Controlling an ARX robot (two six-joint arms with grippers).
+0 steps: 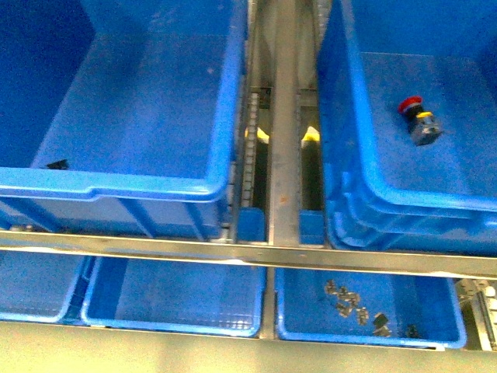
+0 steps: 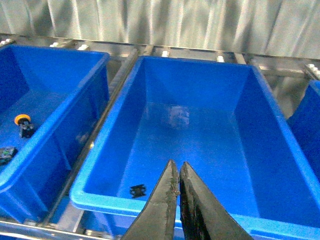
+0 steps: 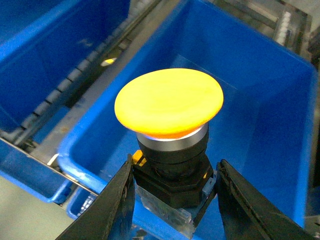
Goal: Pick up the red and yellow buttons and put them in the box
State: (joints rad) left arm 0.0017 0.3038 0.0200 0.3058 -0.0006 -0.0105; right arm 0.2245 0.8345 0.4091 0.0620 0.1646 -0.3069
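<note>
My right gripper point(image 3: 172, 187) is shut on the yellow button point(image 3: 169, 102), gripping its dark block body with the yellow cap facing the camera. It holds the button above the near rim of a deep blue box point(image 3: 270, 115). The red button point(image 1: 411, 107), with a black-and-yellow body, lies on the floor of the right-hand deep blue box point(image 1: 404, 198) in the front view. My left gripper point(image 2: 179, 172) is shut and empty, hovering over the near rim of another deep blue crate point(image 2: 200, 140). Neither arm shows in the front view.
A small black part point(image 2: 137, 190) lies in the crate under my left gripper. A neighbouring crate holds an orange-capped button point(image 2: 22, 120). A metal rail point(image 1: 283, 116) runs between the two big crates. Shallow blue trays point(image 1: 171, 299) sit below; one holds several small metal parts point(image 1: 353, 303).
</note>
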